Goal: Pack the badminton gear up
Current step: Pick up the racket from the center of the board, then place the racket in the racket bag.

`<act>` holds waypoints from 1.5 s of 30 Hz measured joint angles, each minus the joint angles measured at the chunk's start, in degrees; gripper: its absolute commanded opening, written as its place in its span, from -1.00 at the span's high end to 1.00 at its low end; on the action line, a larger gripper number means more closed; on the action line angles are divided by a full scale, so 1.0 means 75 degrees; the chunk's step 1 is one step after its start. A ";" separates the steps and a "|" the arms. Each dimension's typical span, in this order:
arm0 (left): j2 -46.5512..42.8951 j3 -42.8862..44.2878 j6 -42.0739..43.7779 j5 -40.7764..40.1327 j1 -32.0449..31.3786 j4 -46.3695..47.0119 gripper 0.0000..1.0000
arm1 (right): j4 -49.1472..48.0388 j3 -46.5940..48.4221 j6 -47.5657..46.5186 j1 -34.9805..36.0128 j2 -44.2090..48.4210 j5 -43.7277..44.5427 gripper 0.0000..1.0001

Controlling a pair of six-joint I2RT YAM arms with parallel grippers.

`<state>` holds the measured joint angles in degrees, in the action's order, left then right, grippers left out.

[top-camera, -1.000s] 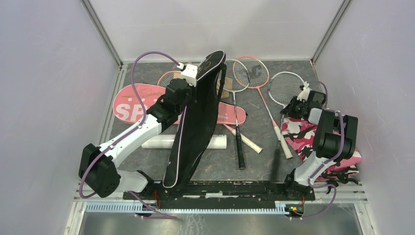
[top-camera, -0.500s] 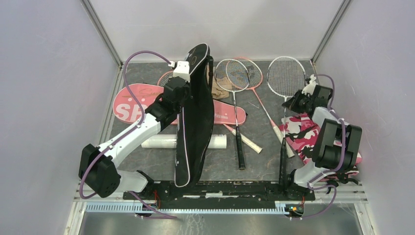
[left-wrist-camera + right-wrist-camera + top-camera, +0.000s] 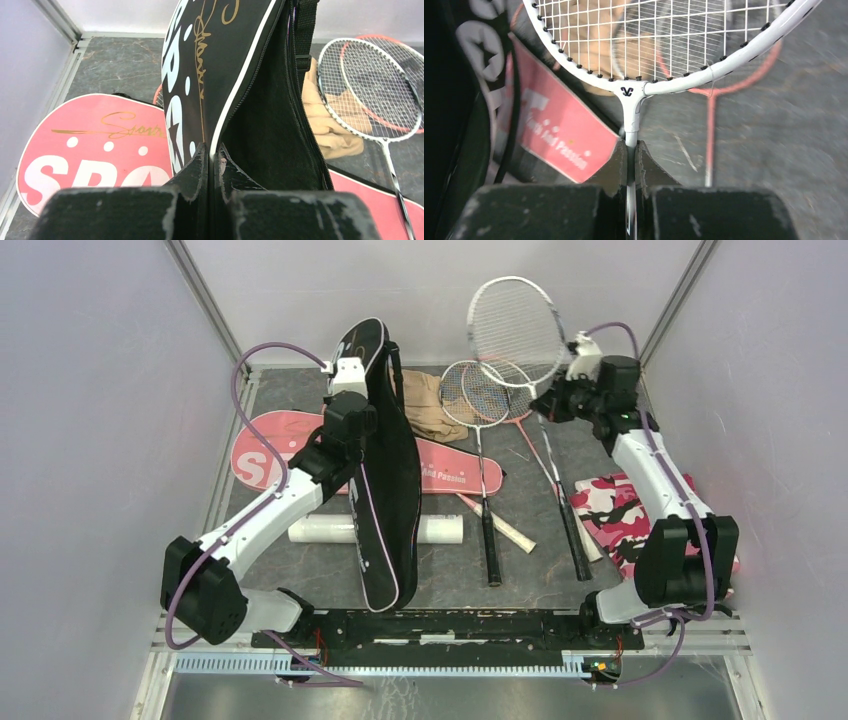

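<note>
The left end effector (image 3: 212,152) is pinched fully closed on the white-piped edge of the black racket cover (image 3: 388,475). It holds the cover up on edge, so the wide head end stands above the fingers and the narrow end hangs toward the arm bases. The cover's zip gapes beside the fingers, showing its dark inside. Just under and to the left of this end effector, the pink cover (image 3: 95,145) printed "SPORT" lies flat on the worktop (image 3: 450,580). The long white tube (image 3: 325,530) lies nearer the bases, crossing behind the hanging cover.

The right end effector (image 3: 632,150) is clamped tight on the shaft of the white racket (image 3: 515,330), right below the throat. The strung head is raised beyond the fingers toward the back wall, and the dark shaft and grip slant back toward the bases. Below the raised head lie a tan cloth (image 3: 425,405), a white-framed racket (image 3: 470,395) and a salmon-framed racket (image 3: 520,415) with overlapping heads. A pink camouflage cloth (image 3: 605,510) lies to the right of the slanting shaft.
</note>
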<state>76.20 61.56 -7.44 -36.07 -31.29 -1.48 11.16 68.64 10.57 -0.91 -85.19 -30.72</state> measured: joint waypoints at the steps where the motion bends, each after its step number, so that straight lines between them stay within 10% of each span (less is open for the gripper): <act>1: -0.0006 0.0000 -0.0082 -0.0009 0.0073 0.0000 0.96 | 0.0085 0.0137 -0.0085 0.0242 -0.0006 0.0003 0.99; 20: -0.0085 0.0000 -0.0659 0.0105 0.0734 0.0000 0.96 | 0.1478 0.0589 -0.2101 0.4637 -0.0513 0.1961 0.99; 45: 0.0079 -0.0810 -0.2938 0.4371 0.0740 0.0801 0.96 | 0.2034 0.2005 -0.2011 0.5356 -0.2340 0.2337 0.99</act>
<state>76.79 55.48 -29.47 -3.29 -25.74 4.54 26.41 83.68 -4.51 39.27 -102.74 -13.19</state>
